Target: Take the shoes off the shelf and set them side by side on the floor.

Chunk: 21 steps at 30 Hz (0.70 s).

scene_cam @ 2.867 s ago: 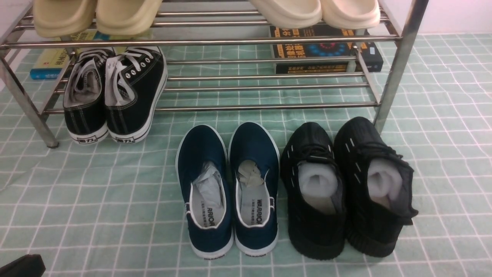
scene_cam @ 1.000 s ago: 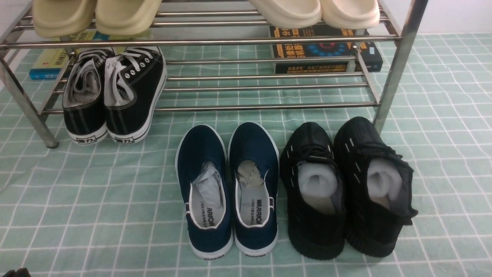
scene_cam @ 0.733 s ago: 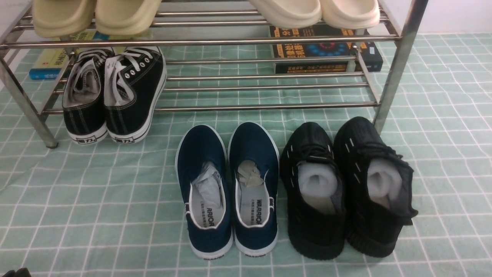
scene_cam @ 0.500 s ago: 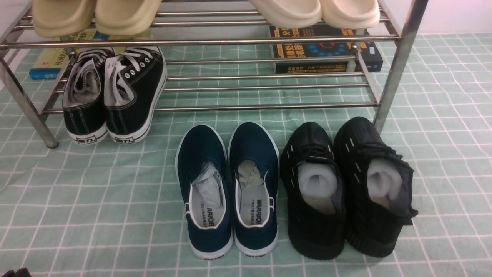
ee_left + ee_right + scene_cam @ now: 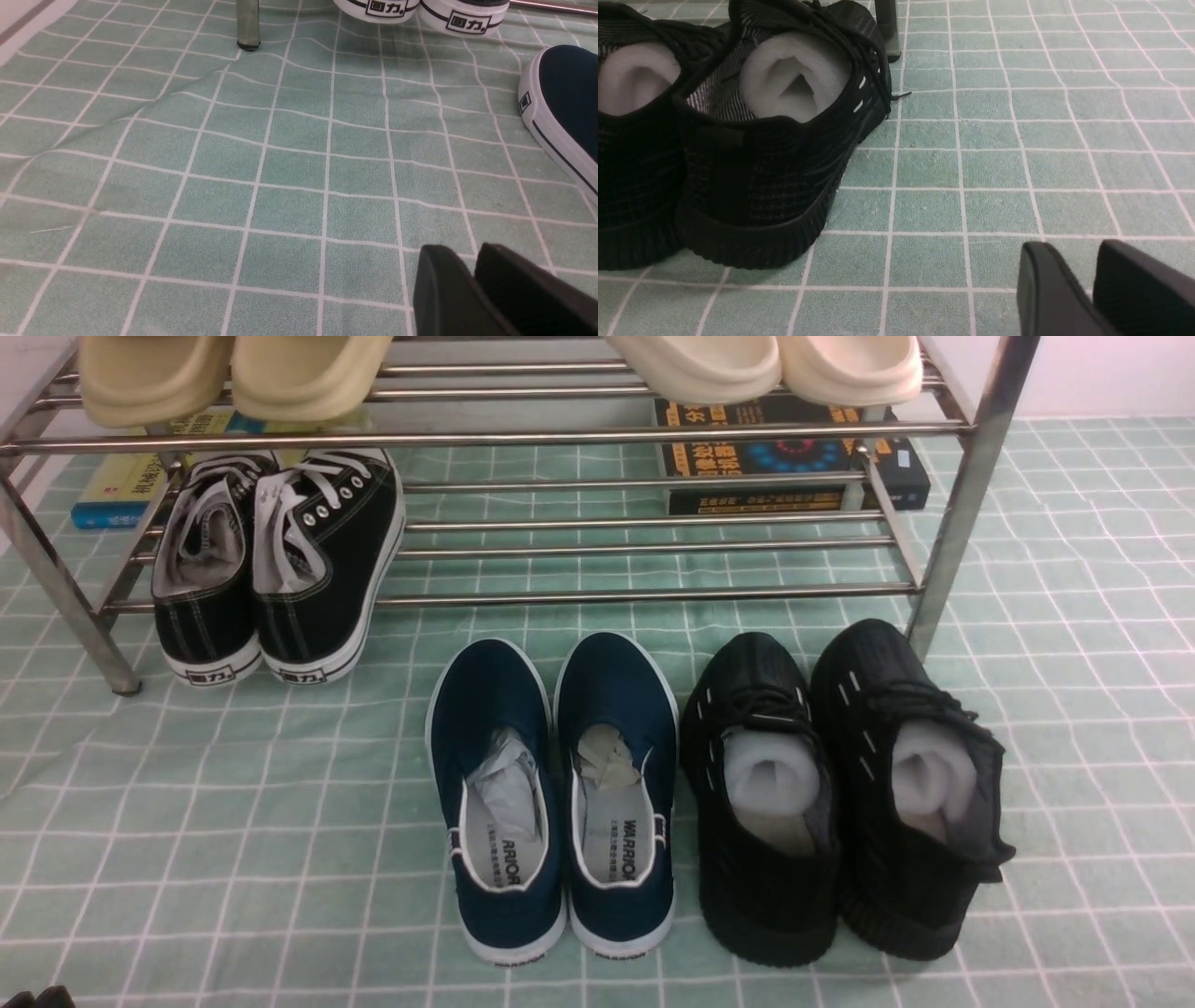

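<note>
Right down at the near edge, a dark tip of the left gripper (image 5: 462,261) just peeks into the front view's left corner, and its wrist view shows the fingertips slightly parted, released, nothing between them but a view of the pale green floor (image 5: 233,859). Over on the other side, the right gripper (image 5: 1073,261) is out of the front view, but its own camera has its fingertips apart too, gripping nothing. Next up, centre stage on the white-gridded floor: the navy slip-ons (image 5: 616,681), side by side, soles down, toes towards the rack, heels towards us, "WARRIOR" on the insole and crumpled paper tucked inside! Just beside them on the right, the all-black knit sneakers (image 5: 766,905), toes also pointing away, each with a pale padded roll in its opening. Further back stands the chrome shelf (image 5: 653,593), and on its lower tier at the left sit the black lace-up sneakers (image 5: 308,625), white laces, heels jutting out over the front bar. Above, on the next tier, two pairs of clogs, tan ones (image 5: 308,383) at left, cream ones (image 5: 854,373) at right, and behind the lower tier, yellow-and-blue books (image 5: 117,490) left, dark books (image 5: 794,457) right.
</note>
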Tool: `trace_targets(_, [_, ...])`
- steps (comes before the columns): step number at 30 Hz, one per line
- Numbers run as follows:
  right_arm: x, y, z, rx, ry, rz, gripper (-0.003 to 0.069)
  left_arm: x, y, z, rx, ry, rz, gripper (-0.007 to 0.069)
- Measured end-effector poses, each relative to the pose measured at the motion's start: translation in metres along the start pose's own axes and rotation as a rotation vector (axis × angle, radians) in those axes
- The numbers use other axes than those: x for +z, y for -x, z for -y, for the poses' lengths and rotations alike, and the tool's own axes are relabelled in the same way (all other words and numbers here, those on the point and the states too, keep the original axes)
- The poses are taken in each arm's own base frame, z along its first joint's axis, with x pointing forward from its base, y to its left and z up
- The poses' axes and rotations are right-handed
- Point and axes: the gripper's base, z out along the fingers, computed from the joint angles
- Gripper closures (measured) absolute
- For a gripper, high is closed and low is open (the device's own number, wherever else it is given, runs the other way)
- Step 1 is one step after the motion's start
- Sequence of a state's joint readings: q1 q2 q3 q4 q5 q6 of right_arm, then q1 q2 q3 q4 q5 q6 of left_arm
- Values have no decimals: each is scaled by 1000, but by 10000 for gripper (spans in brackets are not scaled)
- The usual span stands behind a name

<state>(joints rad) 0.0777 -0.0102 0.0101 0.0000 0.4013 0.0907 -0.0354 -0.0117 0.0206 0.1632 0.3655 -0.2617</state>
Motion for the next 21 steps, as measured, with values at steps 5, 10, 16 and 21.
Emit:
trace_targets(5, [0, 0, 0, 0, 0, 0, 468, 0, 0, 0, 1, 0, 0, 485])
trace_targets(10, [0, 0, 0, 0, 0, 0, 460, 0, 0, 0, 7, 3, 1, 480])
trace_targets(16, [0, 0, 0, 0, 0, 0, 452, 0, 0, -1, 15, 6, 1, 475])
trace_targets(21, [0, 0, 0, 0, 0, 0, 452, 0, 0, -1, 27, 10, 2, 469])
